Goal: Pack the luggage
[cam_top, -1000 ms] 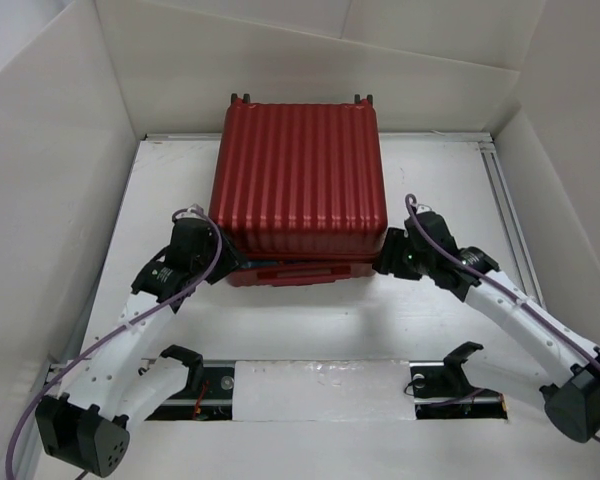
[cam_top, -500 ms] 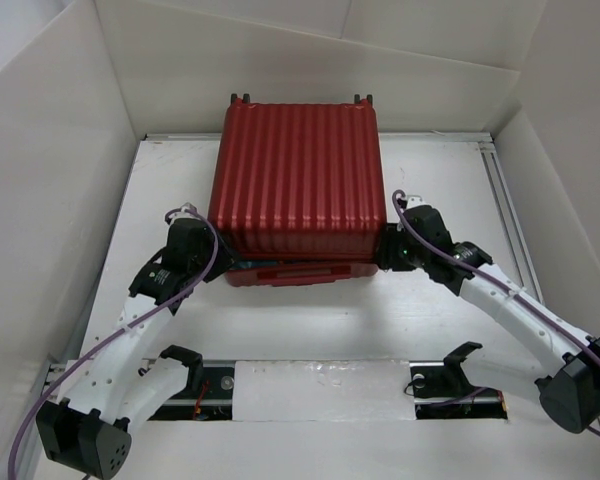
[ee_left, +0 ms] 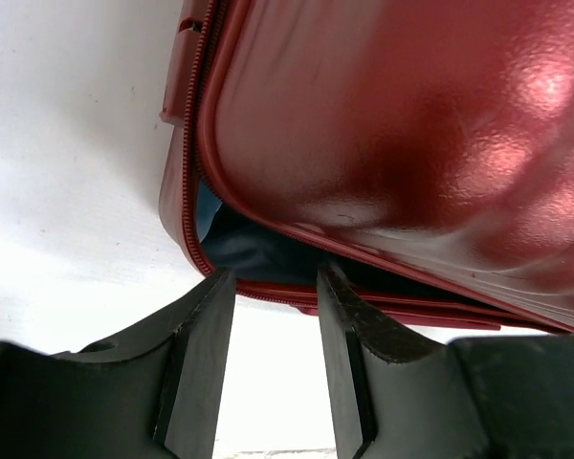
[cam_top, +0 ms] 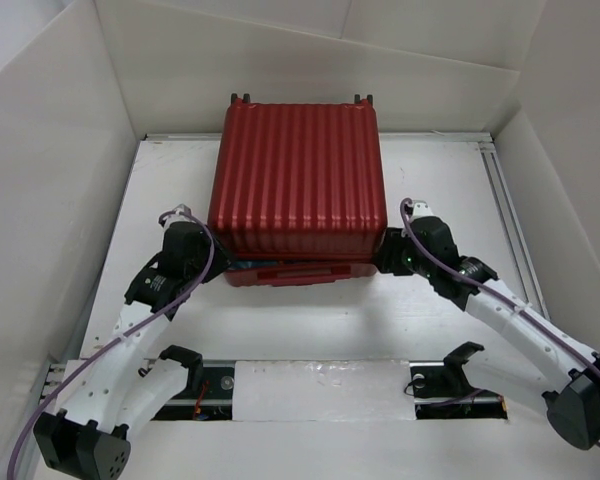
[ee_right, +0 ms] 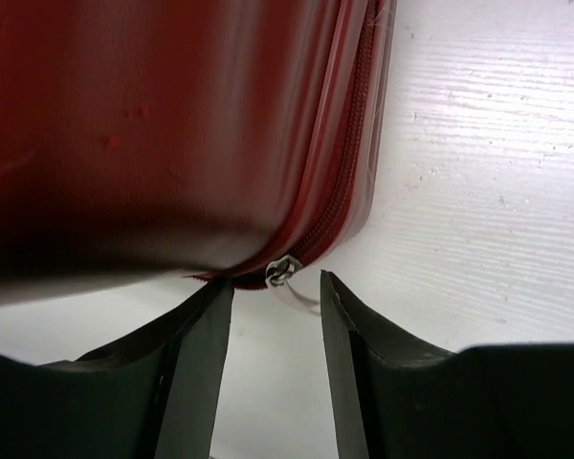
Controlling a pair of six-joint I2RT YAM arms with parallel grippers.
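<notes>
where it lies flat on the white table (cam_top: 310,320), the dark red suitcase (cam_top: 298,180) takes up the middle and far part of the surface, ribbed lid upward. its ribs, and with them its long axis as far as the overhead view shows, run from the near side to the far side. the end with the two small black wheels (cam_top: 238,99) points away from the arms, toward the back wall (cam_top: 310,60); the opposite end faces the arm bases.

left corner: the left gripper (cam_top: 223,262) sits at the near left corner of the suitcase (ee_left: 392,143). in the wrist view its fingers (ee_left: 206,325) stand moderately apart, tips against the rim of the lower shell, with bare table showing between them and nothing clamped. the lid is slightly raised at this corner, and a wedge of light blue lining (ee_left: 239,244) shows in the gap.

right corner: the right gripper (cam_top: 385,255) sits at the near right corner of the suitcase (ee_right: 143,124). its fingers (ee_right: 201,335) are likewise moderately apart and grip nothing. a small metal zip pull (ee_right: 282,270) hangs at the corner just ahead of the space between the tips, at the end of the red zip (ee_right: 349,172) that runs along the side.
</notes>
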